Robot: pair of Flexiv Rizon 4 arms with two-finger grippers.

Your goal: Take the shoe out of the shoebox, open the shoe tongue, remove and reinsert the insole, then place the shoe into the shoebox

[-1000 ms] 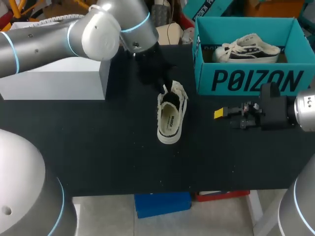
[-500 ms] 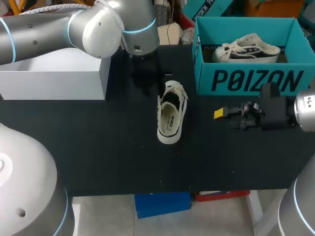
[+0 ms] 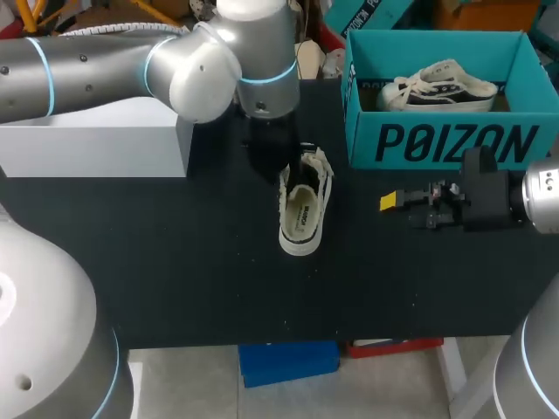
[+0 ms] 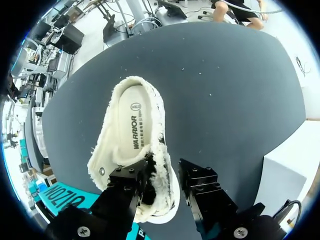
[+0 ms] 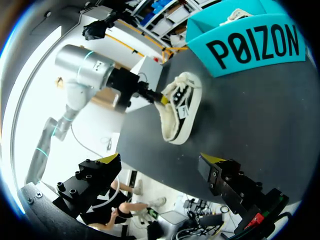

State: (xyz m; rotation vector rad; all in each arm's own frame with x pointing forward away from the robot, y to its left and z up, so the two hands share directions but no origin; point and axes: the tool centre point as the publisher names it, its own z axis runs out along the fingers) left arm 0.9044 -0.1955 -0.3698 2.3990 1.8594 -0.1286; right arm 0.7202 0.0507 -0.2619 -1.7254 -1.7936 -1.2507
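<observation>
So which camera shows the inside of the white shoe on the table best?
The left wrist view: it looks straight down into the shoe, so the insole shows. The head view has the shoe small, one end under the left arm. The right wrist view shows mostly the shoe's side.

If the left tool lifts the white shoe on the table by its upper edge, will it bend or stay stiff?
The shoe likely sags somewhat: its fuzzy-edged cloth upper looks soft, while the rubber sole seems stiffer and heavier. Pushed, it probably slides rather than tips, since it rests flat on its sole.
</observation>
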